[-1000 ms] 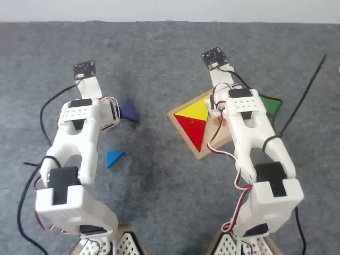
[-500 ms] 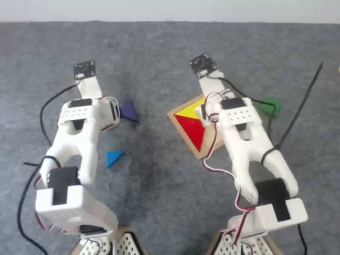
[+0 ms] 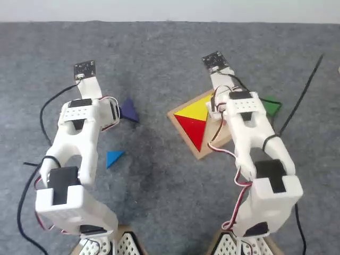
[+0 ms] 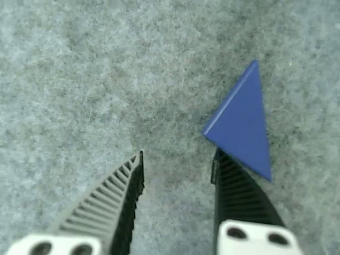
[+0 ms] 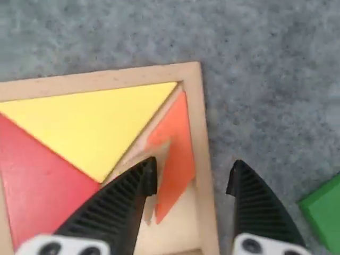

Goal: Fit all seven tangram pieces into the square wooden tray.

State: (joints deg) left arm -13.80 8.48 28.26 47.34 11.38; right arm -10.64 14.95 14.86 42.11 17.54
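Grey, nubby carpet (image 3: 159,64) covers the whole table, a soft bed for thin flat pieces. Far left, the left gripper (image 4: 178,154) hangs low with its ribbed black fingers spread and nothing between them, one tip just beside the edge of the dark blue triangle (image 4: 241,119). That triangle lies flat on the carpet; I'd call it light, stiff and smooth-faced, probably painted wood, so it wants pinching across its straight edges near the middle, never by a sharp corner where it could twist out. Near the left arm sits a small light blue triangle (image 3: 113,158), flat too, and fiddlier for its size. Moving right, the square wooden tray (image 3: 197,154) rests corner-on to the arms, pale raised rim, with a big yellow triangle (image 3: 195,110) and a big red triangle (image 3: 194,129) seated side by side inside. An orange piece (image 5: 175,154) lies against the rim next to the yellow one; whether it sits fully flat I can't tell. The right gripper (image 5: 194,170) hovers over that spot, fingers apart, empty, straddling the rim. Farthest right, a green piece (image 3: 272,106) waits on the carpet just outside the tray.
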